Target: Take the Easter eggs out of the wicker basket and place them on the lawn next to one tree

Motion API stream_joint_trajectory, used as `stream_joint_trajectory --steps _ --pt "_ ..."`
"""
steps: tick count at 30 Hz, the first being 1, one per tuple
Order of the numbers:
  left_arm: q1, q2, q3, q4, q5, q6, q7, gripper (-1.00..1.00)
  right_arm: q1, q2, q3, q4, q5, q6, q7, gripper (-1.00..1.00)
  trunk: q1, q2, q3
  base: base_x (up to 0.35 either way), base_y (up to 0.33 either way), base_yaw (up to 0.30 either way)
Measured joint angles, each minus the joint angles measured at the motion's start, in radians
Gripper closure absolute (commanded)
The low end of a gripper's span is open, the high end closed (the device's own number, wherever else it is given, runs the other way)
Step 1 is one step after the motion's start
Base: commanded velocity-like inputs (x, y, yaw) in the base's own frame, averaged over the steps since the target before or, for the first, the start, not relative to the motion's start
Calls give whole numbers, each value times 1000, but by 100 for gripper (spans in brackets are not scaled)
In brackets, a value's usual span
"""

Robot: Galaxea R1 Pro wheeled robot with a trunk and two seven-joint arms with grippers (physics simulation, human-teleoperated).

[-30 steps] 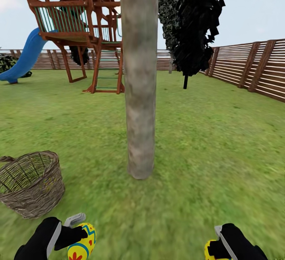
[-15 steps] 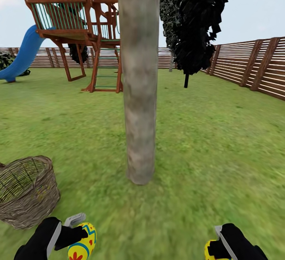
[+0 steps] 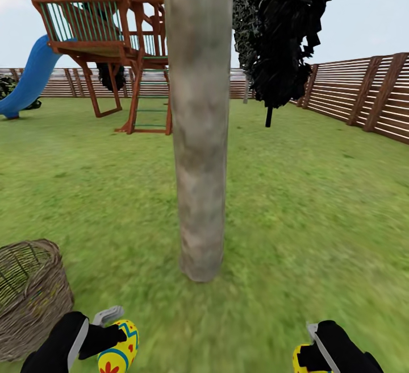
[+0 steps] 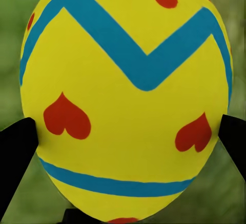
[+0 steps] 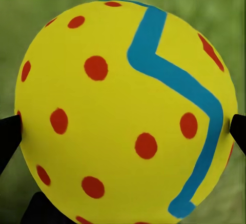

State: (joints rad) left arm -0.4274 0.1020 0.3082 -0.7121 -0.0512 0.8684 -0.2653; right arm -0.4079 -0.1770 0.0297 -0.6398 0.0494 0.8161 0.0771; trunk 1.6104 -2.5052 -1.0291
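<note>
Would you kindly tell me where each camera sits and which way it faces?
Head view: on the robot's head, looking forward and down at the tree, the wicker basket and both pincers.
Left wrist view: by the left pincer, facing its egg over grass.
Right wrist view: by the right pincer, facing its egg.
Both eggs also show in the head view.

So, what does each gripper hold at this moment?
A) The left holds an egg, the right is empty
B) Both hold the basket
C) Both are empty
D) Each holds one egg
D: the left gripper is closed on a yellow Easter egg, and the right gripper on another egg.
</note>
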Motion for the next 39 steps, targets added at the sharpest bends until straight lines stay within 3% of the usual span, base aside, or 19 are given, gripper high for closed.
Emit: stream_joint_trajectory --steps 6,39 --pt "0 0 0 0 0 1 0 100 0 0 0 0 0 0 0 100 1 0 0 104 0 0" --pt "0 -1 0 1 0 2 2 100 0 0 -1 0 0 0 2 100 16 -8 -128 0 0 0"
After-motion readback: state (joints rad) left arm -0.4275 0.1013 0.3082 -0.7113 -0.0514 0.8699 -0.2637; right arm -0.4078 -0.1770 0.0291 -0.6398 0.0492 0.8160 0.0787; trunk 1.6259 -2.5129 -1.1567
